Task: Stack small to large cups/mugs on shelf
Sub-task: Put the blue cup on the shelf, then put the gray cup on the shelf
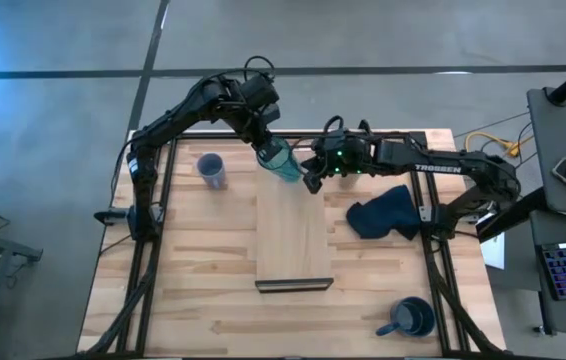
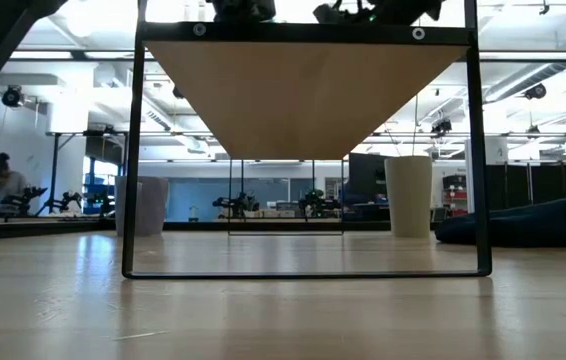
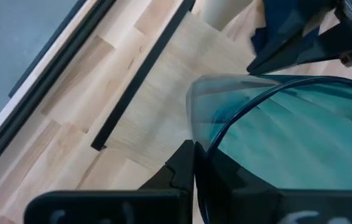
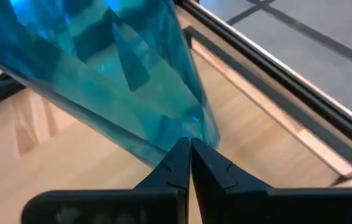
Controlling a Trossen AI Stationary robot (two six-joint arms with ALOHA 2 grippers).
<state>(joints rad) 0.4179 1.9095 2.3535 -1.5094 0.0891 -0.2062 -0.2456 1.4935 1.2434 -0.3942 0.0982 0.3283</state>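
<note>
My left gripper (image 1: 266,148) is shut on the teal see-through glass (image 1: 283,162), which slants above the far end of the light-wood shelf (image 1: 293,235). My right gripper (image 1: 312,178) is shut, its tips at the glass's narrow base. The pale blue-grey mug (image 1: 211,170) stands upright on the tabletop left of the shelf. The dark blue handled mug (image 1: 411,318) stands at the near right. The tan cup (image 2: 408,195) stands on the tabletop; in the high view my right arm hides it. My left gripper pinches the glass's wall at its rim (image 3: 202,155), one finger inside (image 3: 232,177) and one outside (image 3: 179,171). The glass is tilted, its base pointing toward my right gripper. My right gripper has its shut fingertips (image 4: 182,158) at the edge of the glass's base (image 4: 194,127); I cannot tell whether they touch it.
A dark navy cloth (image 1: 383,213) lies on the tabletop right of the shelf, under my right arm. The shelf stands on a black frame (image 2: 133,150) above the slatted tabletop (image 1: 203,290); its dark end edge (image 1: 293,285) faces the near side.
</note>
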